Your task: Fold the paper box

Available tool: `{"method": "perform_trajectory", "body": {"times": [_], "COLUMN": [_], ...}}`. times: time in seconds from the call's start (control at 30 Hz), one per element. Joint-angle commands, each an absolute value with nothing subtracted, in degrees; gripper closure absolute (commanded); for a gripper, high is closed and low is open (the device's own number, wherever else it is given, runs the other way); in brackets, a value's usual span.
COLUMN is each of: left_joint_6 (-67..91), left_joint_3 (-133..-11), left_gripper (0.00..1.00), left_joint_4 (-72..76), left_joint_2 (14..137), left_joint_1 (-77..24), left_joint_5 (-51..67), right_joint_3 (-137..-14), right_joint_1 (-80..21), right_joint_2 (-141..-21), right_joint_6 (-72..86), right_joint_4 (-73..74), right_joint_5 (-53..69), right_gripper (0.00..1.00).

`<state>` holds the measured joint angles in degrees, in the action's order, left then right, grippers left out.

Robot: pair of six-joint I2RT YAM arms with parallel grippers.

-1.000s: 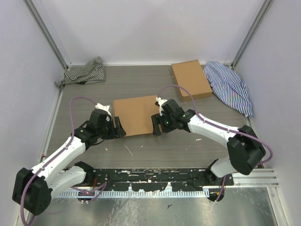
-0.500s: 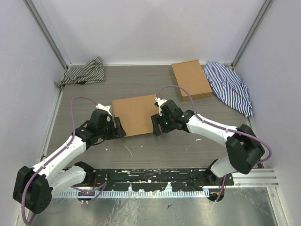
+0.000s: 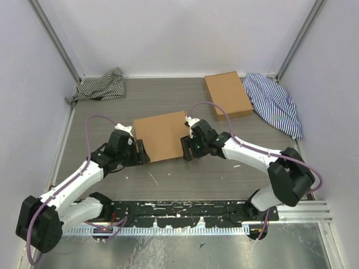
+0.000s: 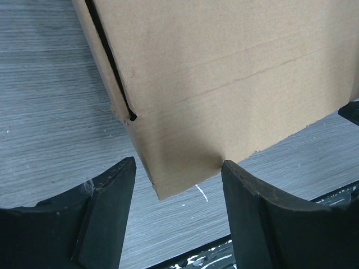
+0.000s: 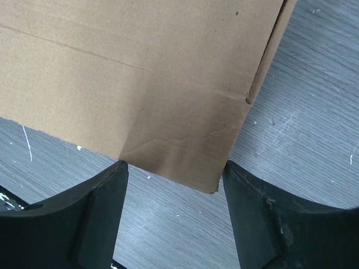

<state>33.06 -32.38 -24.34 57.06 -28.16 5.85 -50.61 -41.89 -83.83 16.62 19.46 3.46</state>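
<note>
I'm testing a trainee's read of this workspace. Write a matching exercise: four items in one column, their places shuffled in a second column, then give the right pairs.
Items
1. paper box
2. smaller cardboard box
3. grey striped cloth
4. blue striped cloth

Places
A. far right corner
B. centre, between the left gripper and the right gripper
C. far left corner
D. at the back, just left of the blue striped cloth

Pairs: 1-B, 2-D, 3-C, 4-A
</note>
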Motion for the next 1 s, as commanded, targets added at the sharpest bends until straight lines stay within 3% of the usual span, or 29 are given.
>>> {"method": "perform_trajectory", "body": {"times": [0.0,0.43,0.7,0.97], "left_joint_6": [32.56,32.34,32.62,33.34], "left_joint_3": [-31.99,-30.8,-30.7,-31.52], "left_gripper": [0.31,0.35,0.42,0.46], "left_joint_4": [-22.81,-19.94,-20.08,-21.94], "left_joint_2": [58.1,61.63,64.57,64.4], "left_joint_1": [-28.25,-28.22,-28.22,-28.23], "left_joint_5": [4.9,2.8,-2.66,-3.66], "right_joint_3": [-50.04,-49.03,-48.83,-49.88], "right_joint_1": [-42.12,-42.1,-42.16,-42.48], "right_joint_2": [-85.28,-86.66,-86.19,-81.46], "right_joint_6": [16.56,17.14,16.83,17.14], "right_joint_4": [15.34,13.04,13.28,14.92], "right_joint_5": [2.08,2.81,3.38,5.57], "right_gripper": [0.28,0.32,0.32,0.34]}}
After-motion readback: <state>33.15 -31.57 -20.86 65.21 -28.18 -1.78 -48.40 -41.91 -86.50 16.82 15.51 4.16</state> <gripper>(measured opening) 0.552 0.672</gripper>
